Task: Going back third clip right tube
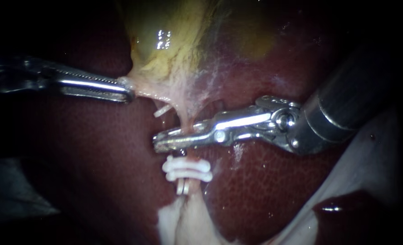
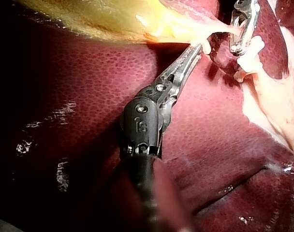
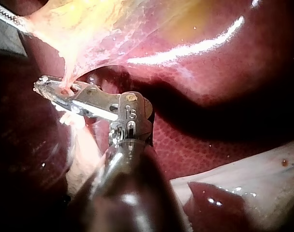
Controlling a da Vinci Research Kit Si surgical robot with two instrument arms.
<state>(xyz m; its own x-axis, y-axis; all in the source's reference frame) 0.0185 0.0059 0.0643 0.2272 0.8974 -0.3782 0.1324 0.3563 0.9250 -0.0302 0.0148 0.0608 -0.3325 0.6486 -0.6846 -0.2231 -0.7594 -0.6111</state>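
While the left instrument (image 1: 128, 93), jaws clamped on the gallbladder (image 1: 165, 50), tensions it, the right instrument (image 1: 159, 141) pinches the right tube (image 1: 186, 119) between narrow jaws, just beside the white clips (image 1: 188, 170).

A surgical lab bench — liver (image 1: 265, 190), gallbladder (image 1: 165, 41), white clips (image 1: 187, 170) on a tube (image 1: 186, 119).

The left instrument (image 1: 124, 93) grips the pale lower edge of the gallbladder (image 1: 174, 41). The right instrument (image 1: 165, 140) has its tip lying across a tube (image 1: 186, 119), just above two white clips (image 1: 188, 170) on that tube. Dark liver (image 1: 97, 172) surrounds them.
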